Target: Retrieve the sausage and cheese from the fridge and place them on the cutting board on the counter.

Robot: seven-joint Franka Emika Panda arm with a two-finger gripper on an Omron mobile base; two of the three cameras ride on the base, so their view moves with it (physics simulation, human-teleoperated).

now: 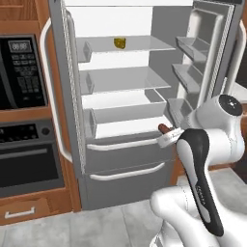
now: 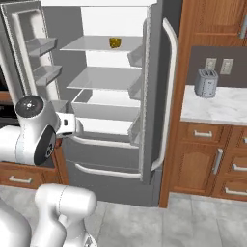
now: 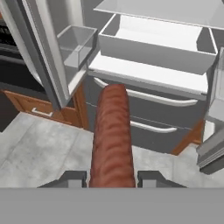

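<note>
Now: sausage [image 3: 111, 135] pinched lengthwise between the gripper [image 3: 111, 178] fingers.
Looks firm, light, rounded, perhaps slippery; a near-end hold could let it pivot.

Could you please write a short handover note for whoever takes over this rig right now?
Gripper: shut on the sausage, held in front of the open fridge, just outside its lower shelves.
Cheese: sits on the fridge's upper shelf, untouched.
Cutting board: out of sight from here; counter: in view right of the fridge.
Done: sausage picked up and out of the fridge.
Left: carry the sausage to the board, come back for the cheese and place it there too.
</note>
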